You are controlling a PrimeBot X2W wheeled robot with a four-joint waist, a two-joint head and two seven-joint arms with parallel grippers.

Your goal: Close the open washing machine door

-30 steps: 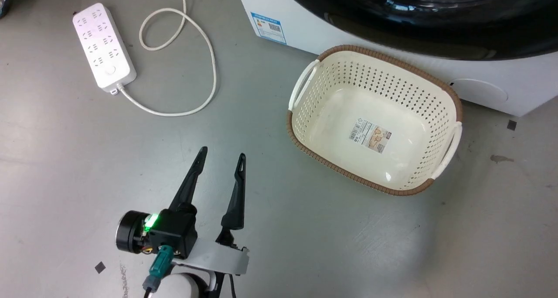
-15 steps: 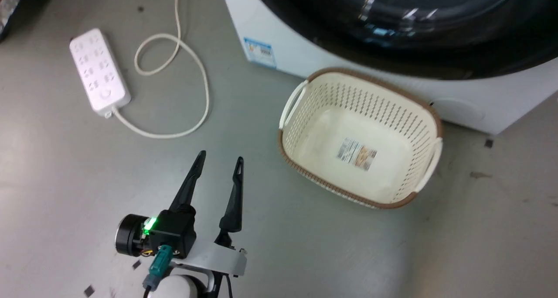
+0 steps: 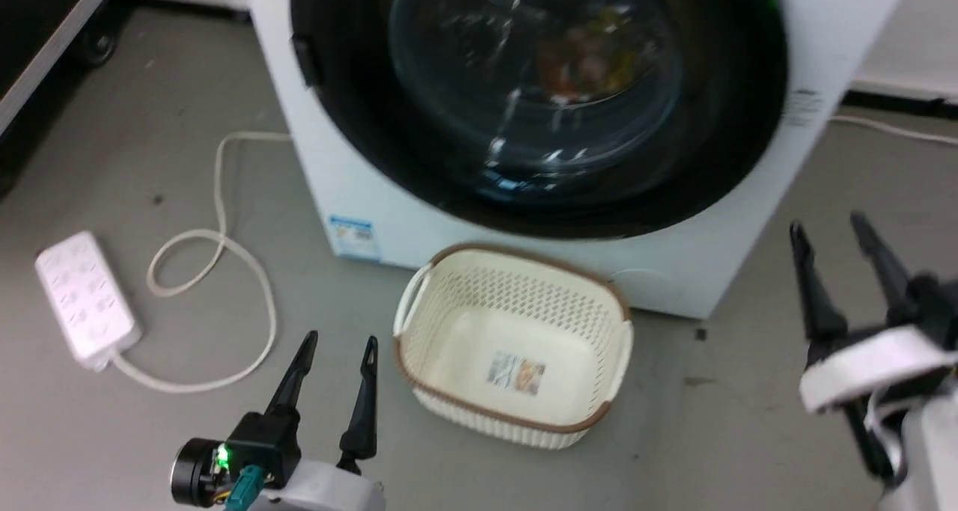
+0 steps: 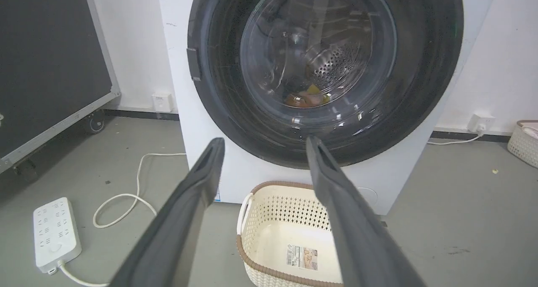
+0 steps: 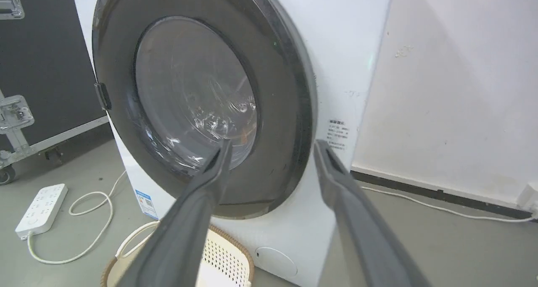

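The washing machine door (image 4: 325,72) sits apparently flush on the washing machine (image 4: 235,177) — left gripper (image 3: 340,338) and right gripper (image 3: 827,221), both spread empty, stand clear — no further push needed.

Grey floor (image 3: 112,159); white wall (image 5: 454,89); black wheeled case (image 4: 46,68) at left.

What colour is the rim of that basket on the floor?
Brown, on a cream perforated basket. The head view shows it best.

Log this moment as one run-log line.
washing machine door flush against washing machine | left gripper open, empty | right gripper open, empty | basket empty, on floor
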